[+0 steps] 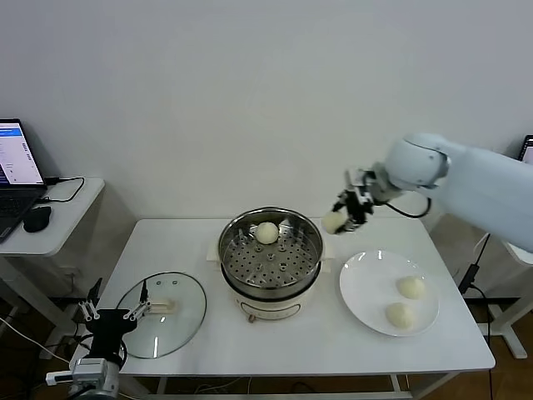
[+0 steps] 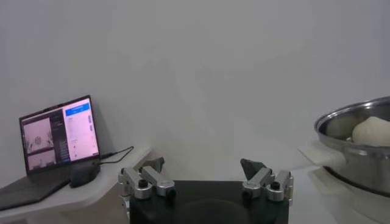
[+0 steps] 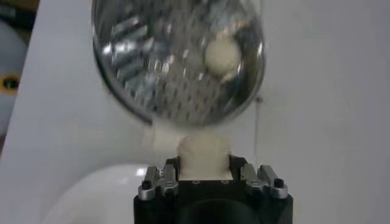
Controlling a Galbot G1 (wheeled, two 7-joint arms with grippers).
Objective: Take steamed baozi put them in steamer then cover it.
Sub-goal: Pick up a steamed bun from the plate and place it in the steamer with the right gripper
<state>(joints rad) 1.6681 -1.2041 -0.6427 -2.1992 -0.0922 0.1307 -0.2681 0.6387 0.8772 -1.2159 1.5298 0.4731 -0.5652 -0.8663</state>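
Note:
The steel steamer (image 1: 271, 257) stands mid-table with one baozi (image 1: 266, 232) on its perforated tray; the right wrist view shows the steamer (image 3: 177, 61) and that bun (image 3: 222, 56) too. My right gripper (image 1: 339, 220) hangs just off the steamer's right rim, shut on another baozi (image 1: 333, 222), squeezed between the fingers in the right wrist view (image 3: 204, 155). Two more baozi (image 1: 411, 287) (image 1: 399, 315) lie on the white plate (image 1: 366, 287). The glass cover (image 1: 162, 312) rests flat at the table's left. My left gripper (image 1: 115, 311) stays open and empty at the table's left front edge, beside the cover.
A side desk on the left holds a laptop (image 1: 17, 167) and a mouse (image 1: 37, 218). In the left wrist view the steamer's rim (image 2: 359, 131) and the laptop (image 2: 58, 134) show. A wall stands close behind the table.

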